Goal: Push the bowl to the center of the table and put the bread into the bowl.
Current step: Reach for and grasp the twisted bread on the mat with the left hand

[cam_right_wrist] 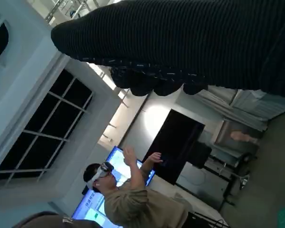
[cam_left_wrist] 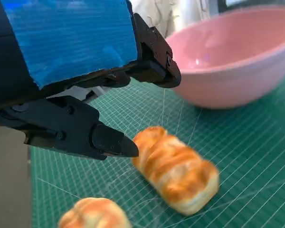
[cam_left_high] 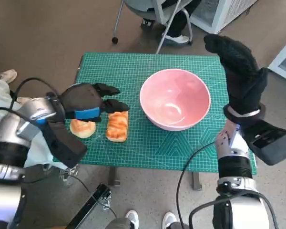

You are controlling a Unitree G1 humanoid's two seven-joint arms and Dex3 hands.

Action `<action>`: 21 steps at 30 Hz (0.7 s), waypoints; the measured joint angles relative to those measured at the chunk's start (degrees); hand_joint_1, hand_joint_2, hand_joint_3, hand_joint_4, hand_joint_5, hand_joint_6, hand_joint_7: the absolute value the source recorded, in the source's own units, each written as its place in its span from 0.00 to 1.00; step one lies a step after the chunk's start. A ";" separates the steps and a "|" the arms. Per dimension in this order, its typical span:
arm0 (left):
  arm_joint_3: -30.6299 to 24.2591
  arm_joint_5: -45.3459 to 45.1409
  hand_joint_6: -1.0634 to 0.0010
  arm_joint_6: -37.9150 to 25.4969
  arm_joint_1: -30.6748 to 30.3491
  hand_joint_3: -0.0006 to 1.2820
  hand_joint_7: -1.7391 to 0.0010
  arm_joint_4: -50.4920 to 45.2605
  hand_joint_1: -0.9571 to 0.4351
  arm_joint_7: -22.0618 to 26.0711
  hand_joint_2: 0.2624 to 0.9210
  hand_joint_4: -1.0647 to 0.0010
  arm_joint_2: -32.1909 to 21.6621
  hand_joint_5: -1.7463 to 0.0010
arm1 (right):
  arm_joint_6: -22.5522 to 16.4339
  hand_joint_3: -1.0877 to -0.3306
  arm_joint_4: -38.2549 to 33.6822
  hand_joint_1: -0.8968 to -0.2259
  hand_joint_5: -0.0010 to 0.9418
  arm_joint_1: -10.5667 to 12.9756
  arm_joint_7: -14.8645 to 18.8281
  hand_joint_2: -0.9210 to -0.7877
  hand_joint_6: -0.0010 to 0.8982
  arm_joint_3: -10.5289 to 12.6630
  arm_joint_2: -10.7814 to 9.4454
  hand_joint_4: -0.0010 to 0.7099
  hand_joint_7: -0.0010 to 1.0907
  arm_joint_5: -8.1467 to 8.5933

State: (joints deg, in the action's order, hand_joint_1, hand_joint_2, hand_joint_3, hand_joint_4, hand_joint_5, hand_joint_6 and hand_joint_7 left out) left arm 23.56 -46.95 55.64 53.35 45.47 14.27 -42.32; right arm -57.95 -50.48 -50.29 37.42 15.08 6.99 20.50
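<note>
Over the oblong bread (cam_left_high: 117, 125) your left hand (cam_left_high: 88, 106) hovers with its fingers apart, holding nothing; bring them down astride the loaf before closing, clear of the round bun (cam_left_high: 82, 128) beside it. Near the worktop's (cam_left_high: 133, 67) middle sits the pink bowl (cam_left_high: 175, 98). Your right hand (cam_left_high: 238, 71) is raised, empty. Only the left wrist view shows the gap between fingertip (cam_left_wrist: 115, 144) and crust; only the right wrist view shows a person's face.

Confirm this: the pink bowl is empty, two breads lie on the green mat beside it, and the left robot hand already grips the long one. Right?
Not quite. The left robot hand hovers open over the long bread, gripping nothing, as the left wrist view shows. The pink bowl is empty; the round bread lies alongside on the green mat.
</note>
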 measured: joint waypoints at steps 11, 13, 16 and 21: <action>5.26 -5.13 0.44 0.48 2.20 0.00 0.97 4.42 0.67 -7.09 0.97 0.57 1.16 1.00 | -0.01 0.47 0.12 0.44 0.01 0.31 -0.10 0.00 0.06 -0.03 0.08 0.48 0.71 -0.02; 6.33 -6.42 0.44 0.47 2.49 0.00 0.97 5.16 0.66 -8.58 0.96 0.57 1.45 1.00 | -0.01 0.47 0.20 0.44 0.01 0.51 -0.19 0.00 0.06 -0.03 0.09 0.48 0.71 -0.02; 8.44 -9.05 0.43 0.33 3.10 0.00 0.97 6.20 0.66 -11.16 0.94 0.56 1.83 1.00 | -0.02 0.47 0.41 0.44 0.01 0.97 -0.39 0.00 0.06 -0.03 0.10 0.48 0.71 -0.06; 11.80 -12.58 0.43 -0.35 4.04 0.00 0.97 8.59 0.66 -15.34 0.93 0.56 2.59 1.00 | -0.20 0.47 0.89 0.44 0.01 1.77 -1.31 0.00 0.05 -0.07 0.11 0.48 0.71 -0.43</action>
State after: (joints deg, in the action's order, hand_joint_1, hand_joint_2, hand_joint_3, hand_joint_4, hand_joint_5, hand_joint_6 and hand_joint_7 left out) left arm 35.36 -59.53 55.30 57.39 54.06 -1.07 -39.73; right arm -58.16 -49.59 -48.53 36.11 15.02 7.09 20.07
